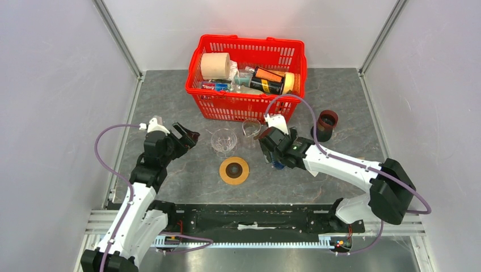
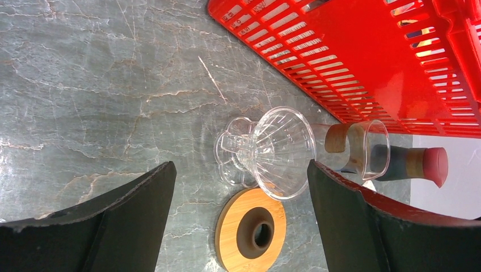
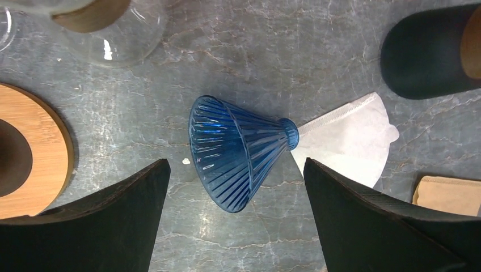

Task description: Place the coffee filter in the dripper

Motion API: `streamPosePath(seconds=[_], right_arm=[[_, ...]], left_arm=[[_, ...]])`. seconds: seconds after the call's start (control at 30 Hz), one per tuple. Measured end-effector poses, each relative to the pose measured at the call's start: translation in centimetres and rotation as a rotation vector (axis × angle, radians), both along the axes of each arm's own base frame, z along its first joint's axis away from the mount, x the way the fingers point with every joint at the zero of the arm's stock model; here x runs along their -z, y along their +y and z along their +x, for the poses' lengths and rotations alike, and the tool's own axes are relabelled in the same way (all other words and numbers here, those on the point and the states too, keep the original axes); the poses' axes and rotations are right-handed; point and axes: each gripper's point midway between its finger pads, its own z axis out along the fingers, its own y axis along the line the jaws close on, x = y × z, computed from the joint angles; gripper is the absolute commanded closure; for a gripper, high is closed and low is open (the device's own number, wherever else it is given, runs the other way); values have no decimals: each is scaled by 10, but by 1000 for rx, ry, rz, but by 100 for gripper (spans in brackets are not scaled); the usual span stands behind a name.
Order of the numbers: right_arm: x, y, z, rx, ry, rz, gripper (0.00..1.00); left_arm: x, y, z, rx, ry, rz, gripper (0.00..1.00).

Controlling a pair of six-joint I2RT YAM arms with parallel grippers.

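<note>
My left gripper [image 2: 241, 164] and right gripper [image 3: 235, 162] gape; the ribbed blue dripper [image 3: 241, 152] lies sideways, white paper filter [image 3: 351, 140] flat against its tip.

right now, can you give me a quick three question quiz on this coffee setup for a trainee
1. True or false: the blue dripper stands upright on its narrow end.
2. Pick one. The white paper filter is: A) inside the blue dripper; B) lying flat at the dripper's narrow end; C) draped over the dripper's wide rim.
3. Short answer: are the left hand and the right hand open or shut, and does either hold anything?

Key:
1. False, it lies on its side.
2. B.
3. Both open, holding nothing.
</note>
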Motion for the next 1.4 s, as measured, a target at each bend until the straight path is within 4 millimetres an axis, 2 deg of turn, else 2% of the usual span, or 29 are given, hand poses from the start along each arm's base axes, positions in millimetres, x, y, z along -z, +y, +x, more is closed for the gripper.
streamPosePath(seconds=[0.33, 0.47, 0.63, 0.8, 1.0, 1.2, 1.4], right_arm=[[-11, 14, 3, -52, -47, -27, 4], [-16, 30, 0, -108, -57, -11, 4], [-18, 62, -3, -182, -60, 59, 4], [-7, 94, -12, -262, -25, 114, 4], [7, 130, -23, -329, 11, 141, 7], [22, 149, -30, -320, 23, 133, 8], [35, 160, -33, -308, 21, 106, 15]], left_arm=[[3, 1, -2, -4, 14, 3, 7], [10, 2, -5, -8, 33, 1, 7], [22, 2, -11, -10, 68, 3, 7], [29, 3, -16, -13, 93, 2, 7], [29, 4, -19, -17, 95, 3, 7], [30, 4, -19, -17, 99, 4, 7], [30, 4, -19, -18, 99, 5, 6]])
